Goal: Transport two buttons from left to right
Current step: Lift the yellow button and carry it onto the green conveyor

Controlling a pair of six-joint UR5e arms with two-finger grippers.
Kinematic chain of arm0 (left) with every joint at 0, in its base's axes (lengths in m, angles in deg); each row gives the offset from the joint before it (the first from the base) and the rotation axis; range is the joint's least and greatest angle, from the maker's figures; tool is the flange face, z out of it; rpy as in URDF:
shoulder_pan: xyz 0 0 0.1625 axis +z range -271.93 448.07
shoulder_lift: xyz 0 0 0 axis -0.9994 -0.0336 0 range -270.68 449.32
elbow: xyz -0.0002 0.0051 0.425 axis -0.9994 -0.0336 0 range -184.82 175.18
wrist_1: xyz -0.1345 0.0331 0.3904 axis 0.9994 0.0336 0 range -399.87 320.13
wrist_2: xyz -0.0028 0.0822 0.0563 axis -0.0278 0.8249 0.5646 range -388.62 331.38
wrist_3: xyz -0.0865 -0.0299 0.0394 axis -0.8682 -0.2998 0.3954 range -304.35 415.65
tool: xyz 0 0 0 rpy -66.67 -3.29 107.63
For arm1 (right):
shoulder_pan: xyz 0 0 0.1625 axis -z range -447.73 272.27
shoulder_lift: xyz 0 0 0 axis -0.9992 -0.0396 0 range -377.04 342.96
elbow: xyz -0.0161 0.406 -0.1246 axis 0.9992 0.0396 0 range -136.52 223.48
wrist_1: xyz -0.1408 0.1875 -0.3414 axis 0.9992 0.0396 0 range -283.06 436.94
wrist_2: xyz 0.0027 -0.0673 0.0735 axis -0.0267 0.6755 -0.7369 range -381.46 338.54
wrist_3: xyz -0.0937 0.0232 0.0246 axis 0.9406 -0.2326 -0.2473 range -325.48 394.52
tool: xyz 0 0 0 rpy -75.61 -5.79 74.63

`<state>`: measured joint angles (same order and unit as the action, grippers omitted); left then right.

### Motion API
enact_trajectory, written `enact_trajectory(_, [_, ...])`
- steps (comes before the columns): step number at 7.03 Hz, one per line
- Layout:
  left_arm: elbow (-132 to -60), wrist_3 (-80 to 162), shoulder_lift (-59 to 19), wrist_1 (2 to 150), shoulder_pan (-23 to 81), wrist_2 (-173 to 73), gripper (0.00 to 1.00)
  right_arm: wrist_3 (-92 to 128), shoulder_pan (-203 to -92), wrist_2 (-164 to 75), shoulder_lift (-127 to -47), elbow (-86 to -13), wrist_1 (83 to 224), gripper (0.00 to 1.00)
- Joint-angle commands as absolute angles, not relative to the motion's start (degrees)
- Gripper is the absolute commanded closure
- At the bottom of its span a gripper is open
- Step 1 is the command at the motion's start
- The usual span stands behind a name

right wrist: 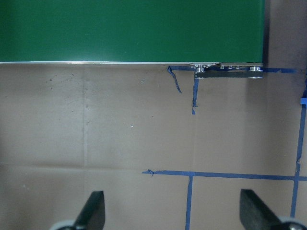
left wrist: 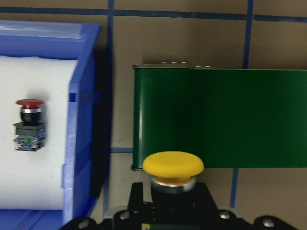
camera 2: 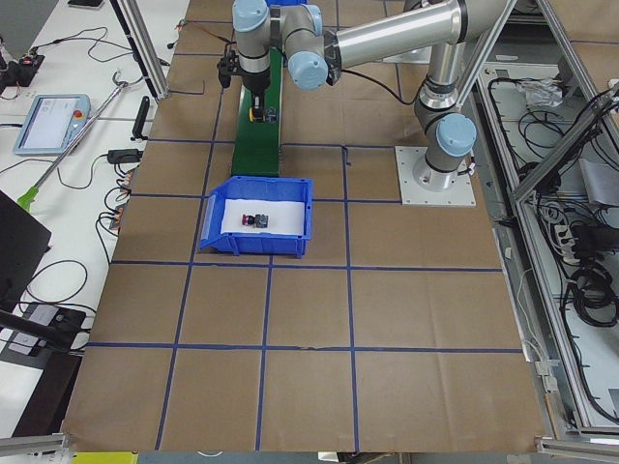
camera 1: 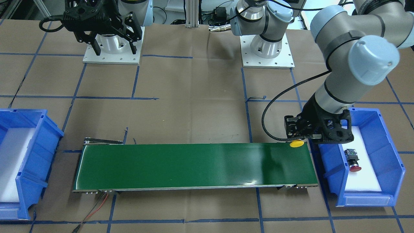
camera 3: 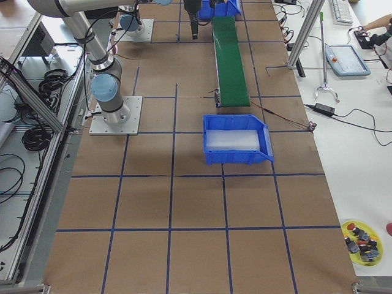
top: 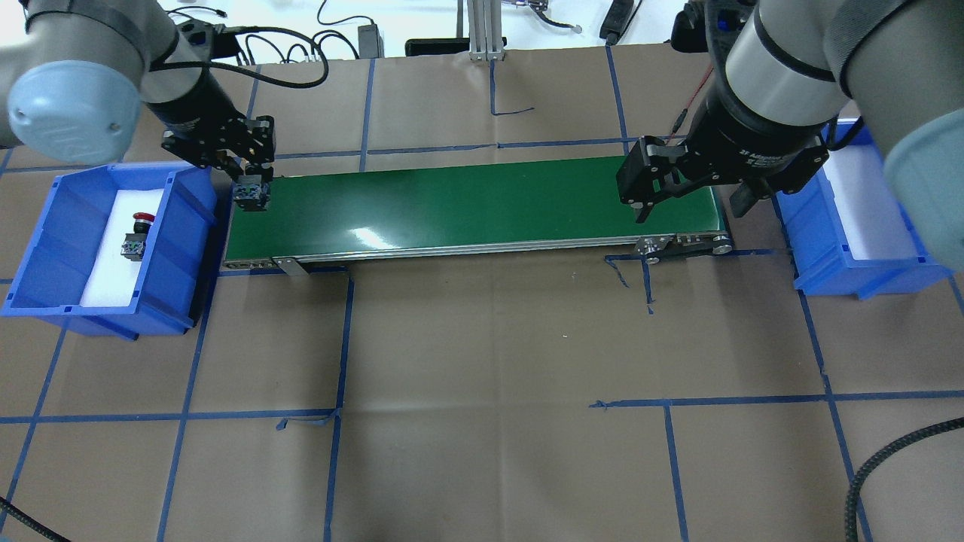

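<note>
Yellow button, clenched in left tool, hangs over belt corner; dropped there it may roll off; right tool released.

Brown-papered table, blue tape grid; green conveyor between 2 blue bins; thin wires, maybe 2.

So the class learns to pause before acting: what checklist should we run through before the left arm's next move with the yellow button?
1. Grip: left claw shut on yellow button: ok.
2. Is the button set down on the green belt? Not yet; it is held over the belt's left-end corner.
3. Is the belt free of other parts? Ok.
4. Receiver: right claw open by the belt's right end: ok.
5. Goal: right bin shows only its white liner: ok.
6. Has the red button been transported? Not ok; it lies in the left bin.
</note>
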<state>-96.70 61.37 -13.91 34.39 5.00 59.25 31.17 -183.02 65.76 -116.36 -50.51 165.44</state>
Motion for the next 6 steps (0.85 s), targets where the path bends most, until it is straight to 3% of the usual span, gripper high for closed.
enact_trajectory(1, [-99.5,61.4,-17.2,29.2,3.6,59.2,0.89,31.2,-182.6,64.9,-116.4,-50.2,165.4,0.0])
enact_trajectory(5, [-105.5,62.0,-22.3,14.6,3.8,59.4,0.85,31.2,-182.7,64.4,-116.6,-50.2,165.5,0.0])
enact_trajectory(6, [-105.5,61.6,-22.1,14.6,3.8,59.3,0.53,31.2,-182.7,64.1,-116.7,-50.2,165.4,0.0])
